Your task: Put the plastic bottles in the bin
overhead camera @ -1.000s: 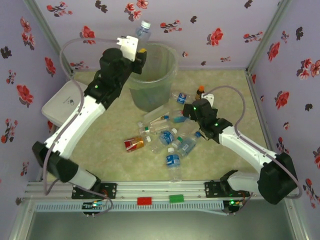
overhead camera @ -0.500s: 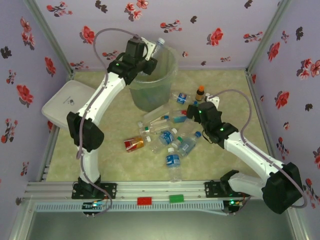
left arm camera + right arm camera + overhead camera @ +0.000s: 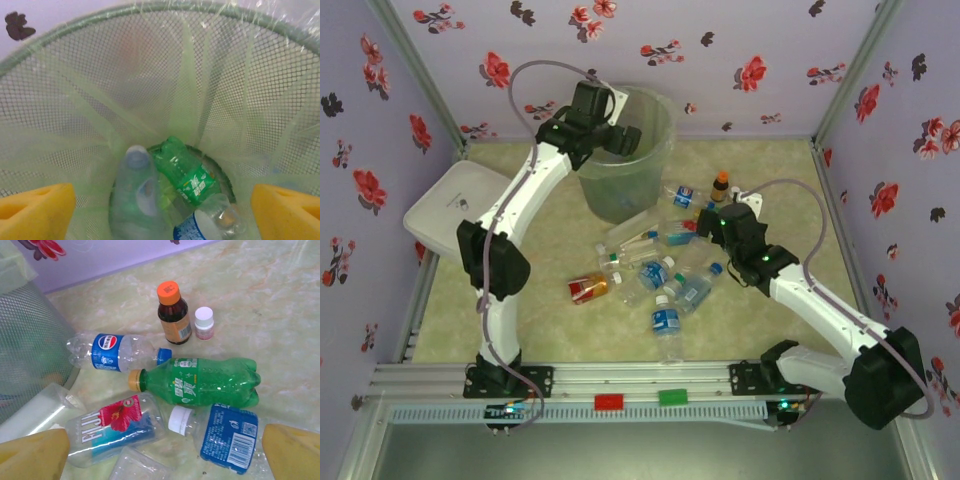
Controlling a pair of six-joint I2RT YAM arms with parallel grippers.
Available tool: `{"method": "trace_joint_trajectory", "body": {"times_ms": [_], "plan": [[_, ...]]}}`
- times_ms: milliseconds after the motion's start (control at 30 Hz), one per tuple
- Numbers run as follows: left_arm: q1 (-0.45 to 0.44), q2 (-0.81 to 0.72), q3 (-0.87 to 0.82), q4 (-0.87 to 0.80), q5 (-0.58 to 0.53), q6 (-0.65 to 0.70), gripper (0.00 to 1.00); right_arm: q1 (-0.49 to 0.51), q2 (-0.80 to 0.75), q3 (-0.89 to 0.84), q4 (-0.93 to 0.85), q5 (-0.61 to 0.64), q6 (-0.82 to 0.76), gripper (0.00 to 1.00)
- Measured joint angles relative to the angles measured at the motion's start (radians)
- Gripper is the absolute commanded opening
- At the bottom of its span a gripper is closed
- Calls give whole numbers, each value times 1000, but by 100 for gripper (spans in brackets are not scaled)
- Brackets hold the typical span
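1. Far left: white flat container (image 3: pixel 445 205), not your concern.
2. Left tool (image 3: pixel 610 135) hangs over the bin (image 3: pixel 630 190) with its pads spread and nothing between them. Its load is probably delivered. Three bottles lie on the bin floor, one a green bottle (image 3: pixel 182 172).
3. Loose plastic bottles (image 3: pixel 650 270) are strewn mid-tabletop (image 3: pixel 540 300), awaiting pickup.
4. Right tool (image 3: pixel 705 222), spread wide, is poised above the green soda bottle (image 3: pixel 210 382), likely your next take. Skip the brown vial (image 3: pixel 172 315).

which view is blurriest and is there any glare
Left wrist: softest, the clear bottle smeared, the liner hazing the bin mesh. Right wrist: sharp, even light, faint glints on the green bottle. Top external: slightly soft, no glare.
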Motion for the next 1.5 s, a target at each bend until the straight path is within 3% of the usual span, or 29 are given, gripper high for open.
{"method": "trace_joint_trajectory", "body": {"times_ms": [233,667,900,1233,1500], "plan": [[-10,-188,-193,123,0,-17,100,-6,8,3,-33,1,-1,100],[-50,-834,-1056,608,6,-214,100,17,53,-4,-93,-136,195,100],[-48,-1078,-1415,705,-116,-298,100,76,44,-75,-146,-171,364,100],[-46,-1049,-1709,891,-190,-612,100,153,40,-126,-183,-212,553,99],[-46,-914,-1711,1017,-158,-710,100,202,42,-177,-184,-230,673,99]]}}
